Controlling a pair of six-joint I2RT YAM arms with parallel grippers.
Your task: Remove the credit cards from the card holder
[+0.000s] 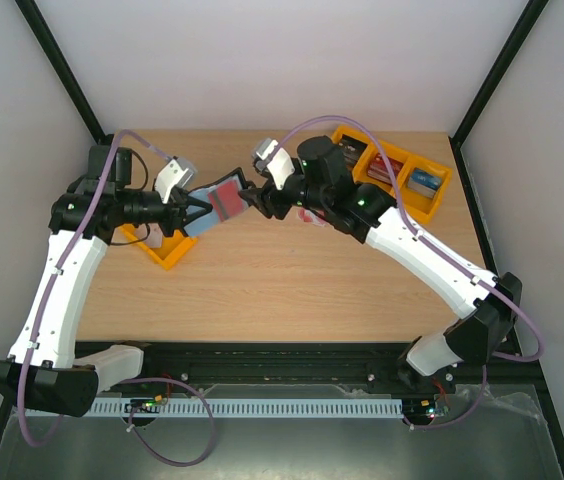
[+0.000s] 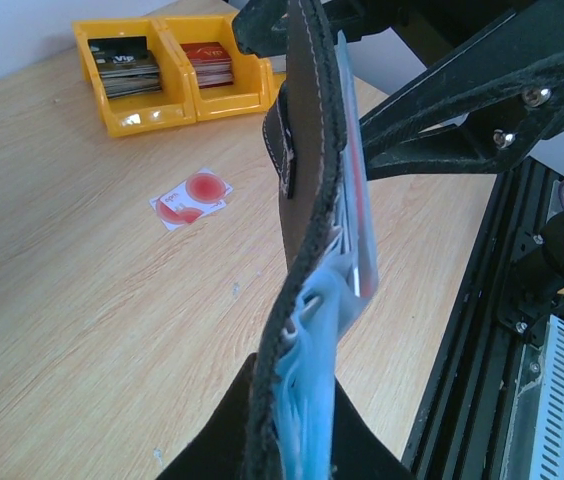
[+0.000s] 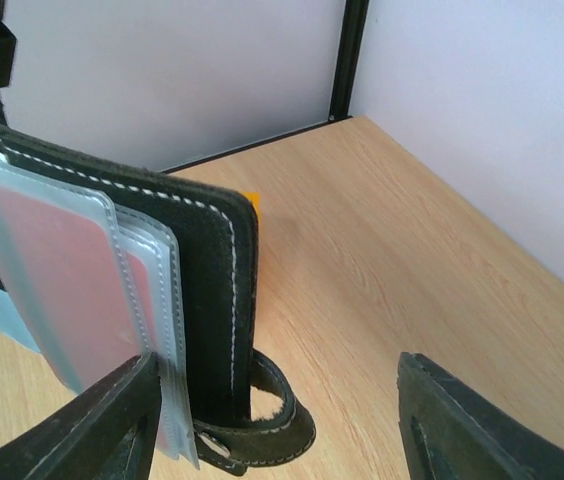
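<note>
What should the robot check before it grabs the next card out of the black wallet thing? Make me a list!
1. Is the left gripper clamped on the card holder? Ok.
2. Is the holder lifted off the table? Ok.
3. Is a pink card showing in the clear pockets? Ok.
4. Is the right gripper open at the holder's free end? Ok.
5. Is the right gripper pinching a card? Not ok, it holds nothing.
6. How many cards are left inside? Cannot tell.
</note>
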